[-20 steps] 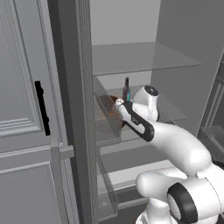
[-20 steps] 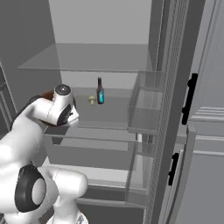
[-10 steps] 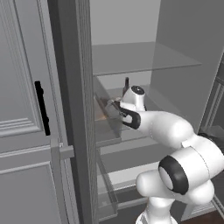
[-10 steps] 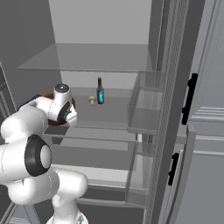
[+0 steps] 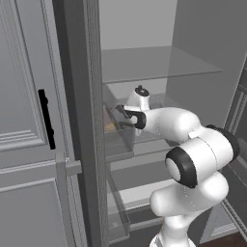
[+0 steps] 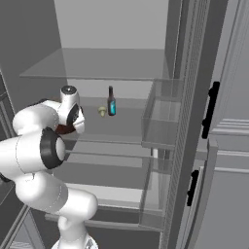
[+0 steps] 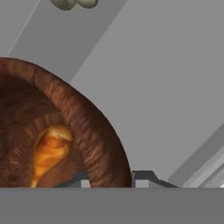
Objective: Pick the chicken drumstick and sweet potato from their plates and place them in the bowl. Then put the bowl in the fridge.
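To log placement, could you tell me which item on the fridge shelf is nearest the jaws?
The reddish-brown bowl, right at the jaws; the bottle and pale lump stand farther along.

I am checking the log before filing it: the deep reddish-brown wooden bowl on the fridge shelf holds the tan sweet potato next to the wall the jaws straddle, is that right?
Not quite. The hand view shows the golden-orange chicken drumstick there, not the sweet potato, inside the deep reddish-brown wooden bowl on the fridge shelf.
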Controlling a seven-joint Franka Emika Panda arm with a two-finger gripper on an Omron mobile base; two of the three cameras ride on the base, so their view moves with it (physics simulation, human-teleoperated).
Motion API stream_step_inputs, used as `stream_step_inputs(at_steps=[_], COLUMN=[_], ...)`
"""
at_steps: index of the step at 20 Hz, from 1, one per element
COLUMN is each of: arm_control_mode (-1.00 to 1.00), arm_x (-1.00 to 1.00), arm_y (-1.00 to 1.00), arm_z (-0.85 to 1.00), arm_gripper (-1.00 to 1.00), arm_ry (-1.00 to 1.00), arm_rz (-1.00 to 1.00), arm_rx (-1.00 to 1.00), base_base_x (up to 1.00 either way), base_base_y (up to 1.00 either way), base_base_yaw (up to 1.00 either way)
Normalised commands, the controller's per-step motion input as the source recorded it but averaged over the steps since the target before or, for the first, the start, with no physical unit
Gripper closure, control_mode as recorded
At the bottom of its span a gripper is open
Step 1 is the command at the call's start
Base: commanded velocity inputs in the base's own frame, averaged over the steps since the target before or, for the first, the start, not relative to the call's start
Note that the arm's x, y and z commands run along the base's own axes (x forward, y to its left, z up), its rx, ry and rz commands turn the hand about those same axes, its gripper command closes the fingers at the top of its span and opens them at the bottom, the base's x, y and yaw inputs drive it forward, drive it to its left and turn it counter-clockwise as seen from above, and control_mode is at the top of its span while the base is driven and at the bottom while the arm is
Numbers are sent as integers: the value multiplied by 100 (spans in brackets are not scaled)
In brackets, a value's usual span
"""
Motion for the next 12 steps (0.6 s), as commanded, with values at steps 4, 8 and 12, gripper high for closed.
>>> stream_step_inputs(at_steps=[4, 8, 12], arm_control_mode=[-100, -100, -100], arm_x=[37, -9, -39], arm_y=[16, 0, -9], arm_z=[-1, 0, 0], arm_gripper=[-100, -100, -100], arm_ry=[0, 0, -6], arm_rz=[-11, 0, 0], arm_rx=[0, 0, 1], base_base_x=[0, 0, 0], base_base_y=[0, 0, 0], base_base_yaw=[0, 0, 0])
